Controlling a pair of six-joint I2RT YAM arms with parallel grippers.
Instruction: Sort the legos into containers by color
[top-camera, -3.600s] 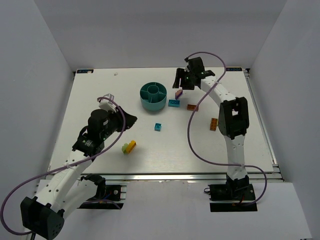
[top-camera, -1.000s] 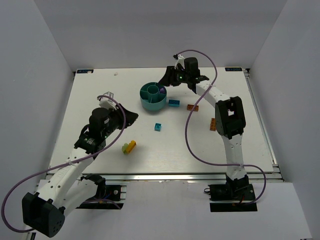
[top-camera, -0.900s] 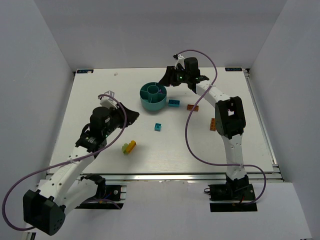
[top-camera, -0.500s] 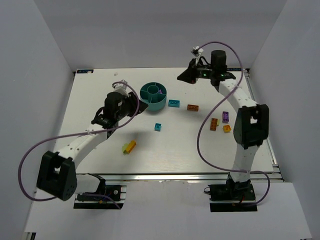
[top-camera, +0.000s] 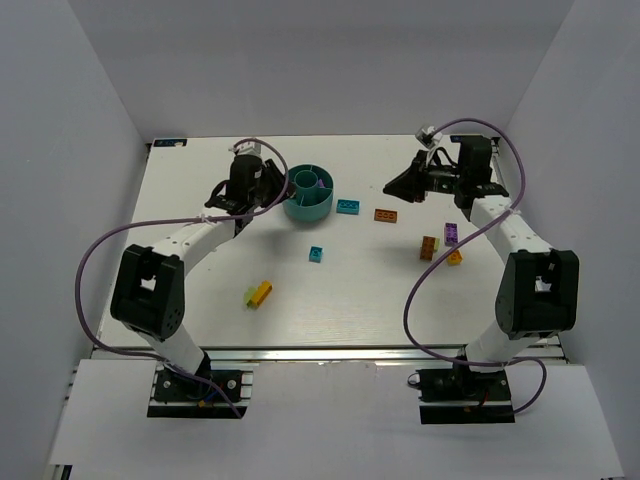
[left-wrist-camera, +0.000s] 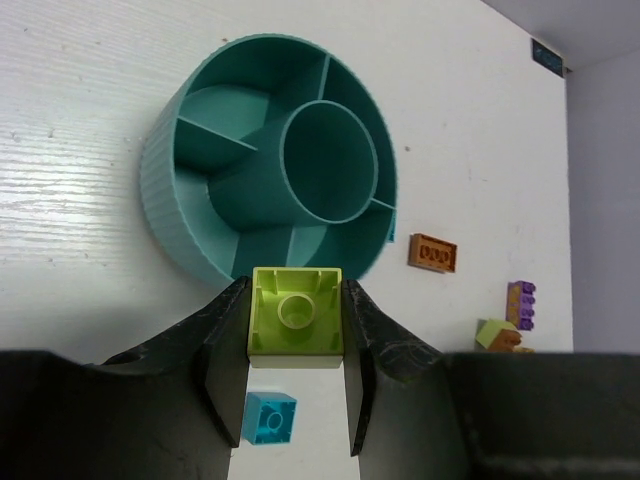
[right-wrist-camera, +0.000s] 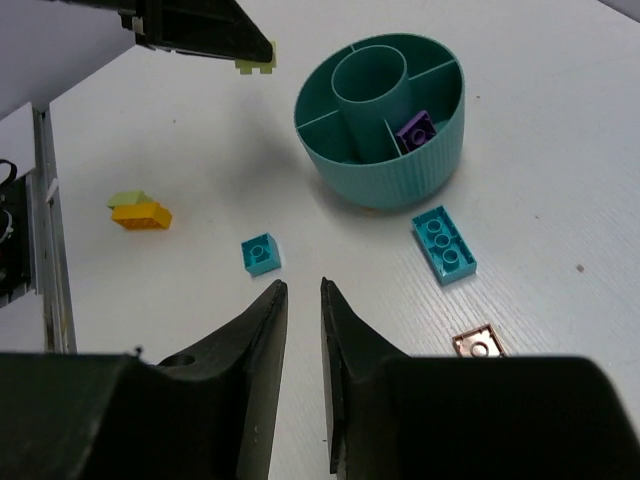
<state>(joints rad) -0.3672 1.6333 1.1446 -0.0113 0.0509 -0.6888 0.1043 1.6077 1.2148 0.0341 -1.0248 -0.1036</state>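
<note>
A white, faintly grained worktop (top-camera: 350, 295) sits boxed in by plain pale grey walls (top-camera: 320, 70) at the back and both sides, evenly lit, with a metal rail (top-camera: 330, 351) along its near edge.

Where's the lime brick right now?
In the left wrist view the lime brick is clamped in the left claw, close by the teal bowl's rim. In the top view that is the bowl's left side.

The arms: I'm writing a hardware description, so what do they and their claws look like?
Both the left arm and right arm have white links with bulky black joint housings. A purple cable loops beside each. The left claw and right claw are matte black, with two tapering fingers.
</note>
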